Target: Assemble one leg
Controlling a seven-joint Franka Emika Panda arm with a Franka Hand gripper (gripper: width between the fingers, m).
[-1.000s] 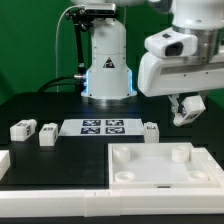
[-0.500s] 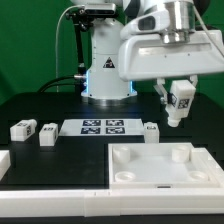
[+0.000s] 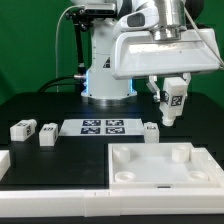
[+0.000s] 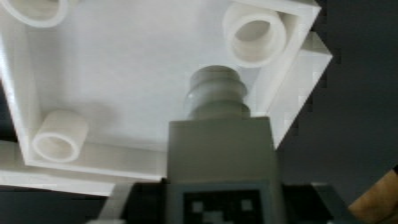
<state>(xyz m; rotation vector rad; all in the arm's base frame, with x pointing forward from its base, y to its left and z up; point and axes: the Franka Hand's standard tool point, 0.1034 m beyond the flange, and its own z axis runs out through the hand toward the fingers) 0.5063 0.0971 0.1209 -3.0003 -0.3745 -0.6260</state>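
and here we are, the gripper (image 3: pixel 170 92) is up in the air with the leg (image 3: pixel 174 103) in its grasp, jaws closed snugly on the block's sides, nothing else in them. in the exterior view the leg hangs tilted, tag face showing, well clear of the table (image 3: pixel 60 165) and above the far side of the tray (image 3: pixel 160 178), toward the exterior view's right. the wrist view looks straight down the leg (image 4: pixel 217 120): tagged block nearest the camera, rounded peg end pointing out at the tray (image 4: pixel 125 90) below. the peg tip sits over the tray's flat floor, between the corner sockets (image 4: pixel 258 30) and not over any one of them. so where does that leave us? pick-up looks done, the leg is off the table and carried to the tray. what's left is the real business: every socket in view is bare, so the peg has yet to be lined up with a corner, brought upright, lowered and seated. three spare legs (image 3: pixel 46 135) lie untouched on the table, two to the exterior view's left of the marker board (image 3: pixel 104 126) and one just at its other end.
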